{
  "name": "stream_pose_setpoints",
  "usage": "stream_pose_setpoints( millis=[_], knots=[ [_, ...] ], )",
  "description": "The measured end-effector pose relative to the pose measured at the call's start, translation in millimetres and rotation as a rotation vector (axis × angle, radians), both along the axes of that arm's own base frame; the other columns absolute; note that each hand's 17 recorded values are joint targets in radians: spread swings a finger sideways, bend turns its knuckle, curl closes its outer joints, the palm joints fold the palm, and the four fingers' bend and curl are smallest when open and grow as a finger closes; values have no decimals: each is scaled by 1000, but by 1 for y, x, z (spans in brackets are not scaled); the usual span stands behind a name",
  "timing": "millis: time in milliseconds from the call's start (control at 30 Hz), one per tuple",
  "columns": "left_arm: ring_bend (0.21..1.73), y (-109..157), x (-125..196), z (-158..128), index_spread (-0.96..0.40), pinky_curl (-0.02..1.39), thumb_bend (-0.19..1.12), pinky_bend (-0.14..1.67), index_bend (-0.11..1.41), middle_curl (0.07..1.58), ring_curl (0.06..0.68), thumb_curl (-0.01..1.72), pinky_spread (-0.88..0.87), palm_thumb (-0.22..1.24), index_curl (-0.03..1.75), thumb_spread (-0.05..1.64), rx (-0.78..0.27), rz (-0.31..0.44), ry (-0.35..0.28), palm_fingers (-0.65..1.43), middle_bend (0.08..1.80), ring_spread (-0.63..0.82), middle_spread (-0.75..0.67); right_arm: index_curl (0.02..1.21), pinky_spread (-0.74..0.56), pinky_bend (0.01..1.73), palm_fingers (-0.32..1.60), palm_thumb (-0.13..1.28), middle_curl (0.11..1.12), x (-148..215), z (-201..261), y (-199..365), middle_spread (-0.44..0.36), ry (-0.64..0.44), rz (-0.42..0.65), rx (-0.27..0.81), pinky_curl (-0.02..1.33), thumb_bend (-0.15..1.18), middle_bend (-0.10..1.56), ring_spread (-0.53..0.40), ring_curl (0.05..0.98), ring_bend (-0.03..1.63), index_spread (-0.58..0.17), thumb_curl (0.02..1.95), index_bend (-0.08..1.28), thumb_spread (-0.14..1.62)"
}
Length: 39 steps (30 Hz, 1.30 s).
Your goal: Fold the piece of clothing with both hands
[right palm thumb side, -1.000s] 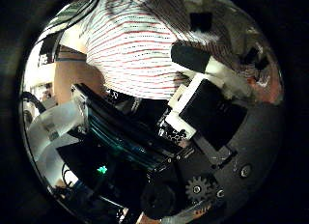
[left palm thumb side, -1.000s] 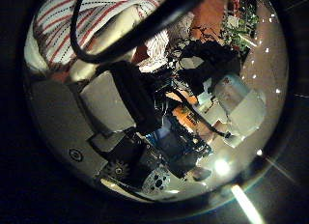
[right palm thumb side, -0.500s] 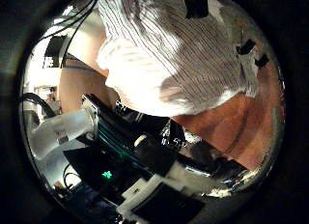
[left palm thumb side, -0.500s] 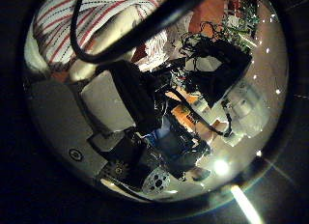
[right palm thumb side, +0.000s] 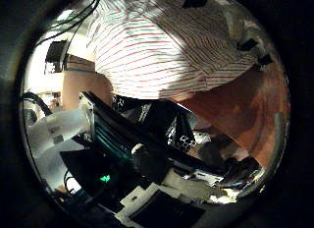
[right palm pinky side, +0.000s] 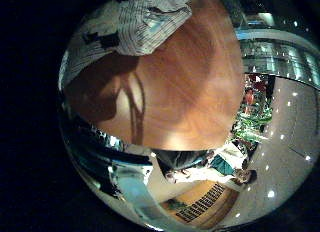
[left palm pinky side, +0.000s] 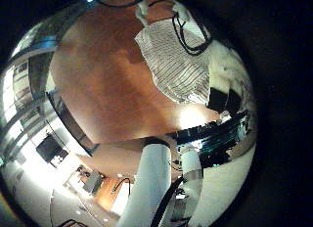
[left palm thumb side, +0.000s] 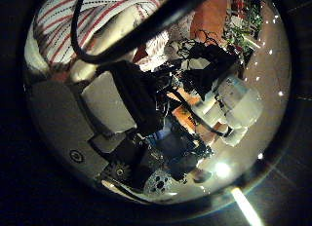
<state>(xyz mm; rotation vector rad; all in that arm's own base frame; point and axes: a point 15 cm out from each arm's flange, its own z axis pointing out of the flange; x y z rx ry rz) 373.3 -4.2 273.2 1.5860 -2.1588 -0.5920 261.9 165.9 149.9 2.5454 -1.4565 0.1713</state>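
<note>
The striped garment lies on the wooden table in the left little finger side palm view, with my left hand at its edge. In the left thumb side palm view the garment lies beyond my left hand. In the right thumb side palm view the garment is close and fills the space ahead of my right hand, whose fingertips stand straight over the cloth. In the right little finger side palm view the garment lies at the table's far part.
A white arm stands at the table's edge in the left little finger side palm view. The other arm and hand show in the left thumb side palm view. Bare table lies beside the garment.
In the right thumb side palm view a white finger that crossed the cloth has swung down off it. In the left thumb side palm view the other hand has shifted; the left hand stays.
</note>
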Motion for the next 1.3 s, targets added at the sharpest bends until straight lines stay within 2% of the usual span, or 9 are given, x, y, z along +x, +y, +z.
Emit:
stream_pose_setpoints(
  millis=[300, 500, 633, 733, 867, 967, 1033, 1167, 1300],
  knots=[
    [1236, -1, 0, 0, -789, 742, -6, 1000, 303, 927, 515, 289, -640, 426, 1239, 1423, 5, 4, 0, 1096, 870, -451, -568, 666, -273, 1226, 310, 333, 815, -3, -9, 8, -161, 19, 12, -20, 468, -24, 603, -231, 537, 1228, -269, 320, 174, 992],
    [1235, -1, 0, 0, -789, 743, -5, 998, 298, 928, 515, 288, -639, 428, 1243, 1424, 6, 7, 2, 1097, 868, -451, -569, 637, -344, 1271, 349, 488, 807, 1, -25, 16, -161, 38, 15, -34, 457, -2, 579, -240, 535, 1238, -265, 355, 165, 1016],
    [1234, 0, 0, 0, -789, 744, -4, 997, 297, 928, 515, 288, -639, 432, 1245, 1427, 6, 8, 0, 1098, 867, -451, -569, 620, -424, 1323, 452, 539, 829, 7, -27, 22, -195, 40, 16, -39, 453, -16, 606, -257, 545, 1288, -291, 372, 154, 1018],
    [1234, 0, 0, 0, -789, 742, -4, 997, 295, 928, 515, 288, -645, 436, 1247, 1430, 3, 7, 0, 1098, 867, -451, -570, 627, -464, 1348, 609, 582, 875, 10, -26, 24, -231, 37, 14, -34, 456, -14, 680, -266, 562, 1349, -337, 383, 170, 1018],
    [1233, 1, 0, -1, -789, 740, -5, 997, 294, 929, 515, 288, -648, 438, 1248, 1432, 3, 9, 2, 1099, 866, -451, -570, 697, -458, 1373, 856, 628, 932, 15, -20, 28, -267, 20, 15, -19, 465, -14, 771, -268, 568, 1346, -415, 397, 246, 1015],
    [1233, 2, 0, -2, -789, 739, -5, 997, 293, 929, 515, 287, -650, 441, 1249, 1434, 3, 13, 4, 1099, 865, -451, -570, 778, -399, 1372, 1023, 666, 963, 16, -17, 29, -285, 14, 16, -13, 479, -14, 821, -257, 569, 1314, -468, 408, 348, 1014],
    [1233, 2, 0, -3, -787, 739, -4, 998, 293, 929, 514, 286, -652, 444, 1250, 1438, 2, 13, 4, 1099, 865, -451, -571, 850, -357, 1361, 1135, 707, 980, 18, -11, 30, -286, 1, 13, -1, 496, -6, 873, -246, 580, 1301, -486, 417, 469, 1015],
    [1233, 3, 1, -7, -784, 738, -5, 999, 292, 930, 515, 285, -654, 446, 1252, 1441, 2, 13, 14, 1099, 864, -451, -571, 951, -290, 1351, 1209, 820, 993, 27, 1, 32, -264, -31, 12, 31, 522, 10, 974, -230, 602, 1307, -486, 445, 654, 1022],
    [1233, 3, 1, -7, -781, 737, -4, 1000, 291, 931, 515, 285, -655, 451, 1254, 1446, 2, 11, 18, 1099, 864, -451, -569, 999, -247, 1358, 1210, 926, 986, 37, 13, 26, -230, -55, -3, 50, 550, 35, 1066, -218, 622, 1325, -462, 482, 782, 1052]
  ],
)
